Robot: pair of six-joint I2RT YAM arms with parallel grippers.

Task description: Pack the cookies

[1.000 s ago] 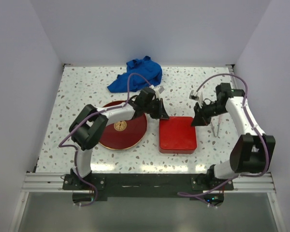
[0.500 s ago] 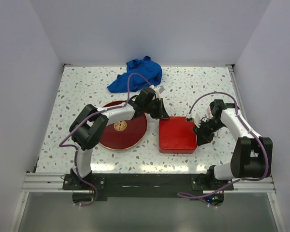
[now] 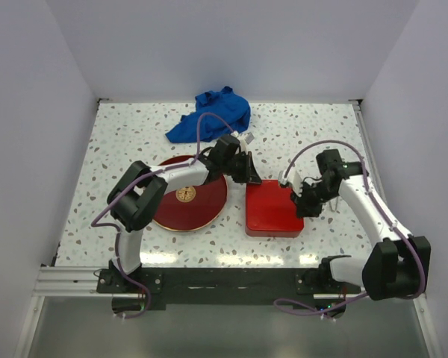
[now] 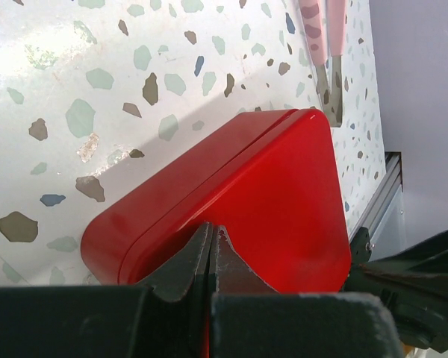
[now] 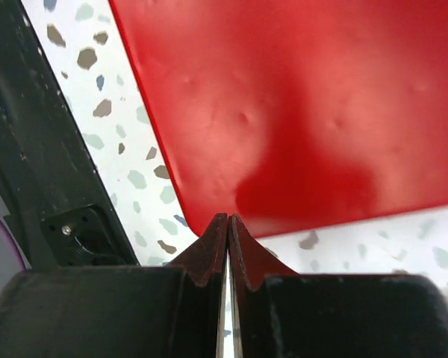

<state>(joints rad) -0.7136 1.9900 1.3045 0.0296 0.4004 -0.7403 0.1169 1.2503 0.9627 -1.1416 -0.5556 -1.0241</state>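
No cookies show in any view. A closed red tin (image 3: 274, 209) lies on the speckled table between the two arms. My left gripper (image 3: 250, 176) is shut and empty, its tips resting at the tin's far left corner (image 4: 269, 186); the fingertips (image 4: 211, 227) press together over the lid's edge. My right gripper (image 3: 303, 204) is also shut and empty, at the tin's right side. In the right wrist view its tips (image 5: 228, 218) sit just beyond the edge of the tin's red lid (image 5: 299, 97).
A dark red plate (image 3: 209, 195) with a gold emblem lies left of the tin, under the left arm. A crumpled blue cloth (image 3: 213, 113) sits at the back. A pale slim tool (image 4: 330, 74) lies on the table right of the tin.
The right arm has dipped lower and shifted slightly toward the front at the tin's right edge, closing its jaws the last bit. The left arm has stayed put.
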